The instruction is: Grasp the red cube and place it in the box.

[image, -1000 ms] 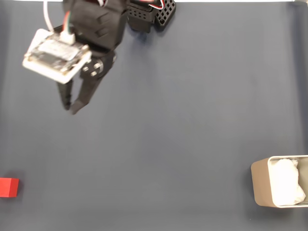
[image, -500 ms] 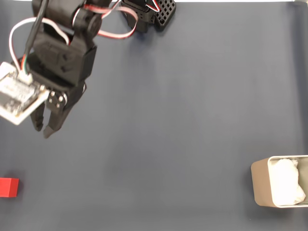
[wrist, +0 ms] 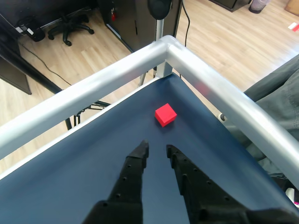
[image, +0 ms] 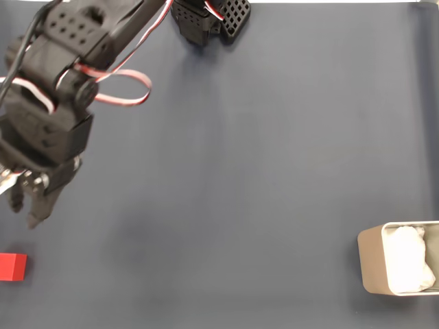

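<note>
- One gripper (wrist: pixel 156 150) fills the near edge of the wrist view; its two dark fingers stand slightly apart with nothing between them; released, empty.
- Just beyond the tips, ahead and a touch right in the wrist view, sits the red cube (wrist: pixel 165 115) on the blue mat (wrist: pixel 93 154); it rests square, no long axis, one corner turned toward the fingers; judged: a straight reach forward, with the fingers wider.
- Fixed view: gripper (image: pixel 26 211) at the left edge, cube (image: pixel 12 266) below it, near but apart.
- Farthest, at the lower right of the fixed view, the box (image: pixel 376 264) with white lining, well apart from the cube.
- Wrist view adds the metal table rail (wrist: pixel 210 84) close behind the cube.
</note>
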